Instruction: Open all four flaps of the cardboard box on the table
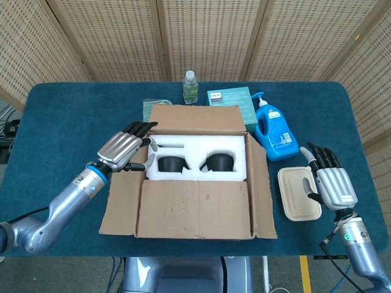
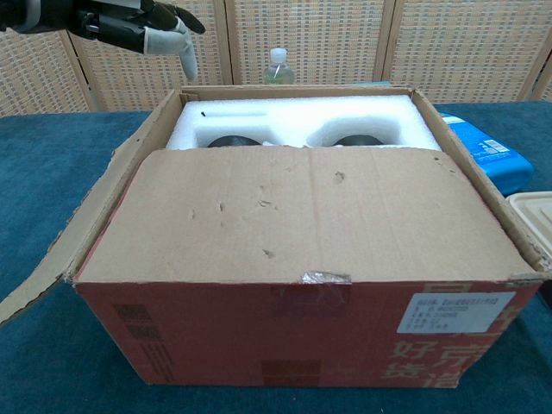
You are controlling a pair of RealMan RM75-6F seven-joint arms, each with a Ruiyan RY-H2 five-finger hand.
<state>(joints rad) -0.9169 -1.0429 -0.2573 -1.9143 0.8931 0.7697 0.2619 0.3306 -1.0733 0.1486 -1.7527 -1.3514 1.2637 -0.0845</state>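
cardboard box (image 1: 192, 177) mid-table, flaps folded out, white foam insert (image 1: 197, 157) exposed | left hand (image 1: 126, 150) spread, empty, above left flap | right hand (image 1: 332, 180) open, empty, beside beige lidded container (image 1: 299, 192) | behind: clear bottle (image 1: 190, 86), teal carton (image 1: 233, 102), blue pump bottle (image 1: 272, 127) | box front: Chinese print, illegible white label (image 2: 455, 312)

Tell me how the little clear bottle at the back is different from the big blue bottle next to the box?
The clear bottle is small and see-through with a plain white cap; the blue bottle is bigger, solid blue, and has a white pump on top. The clear bottle stands behind the cardboard box, while the blue bottle sits off the box's right side, beside the teal carton. Both are on the blue table, and no robot hand touches either.
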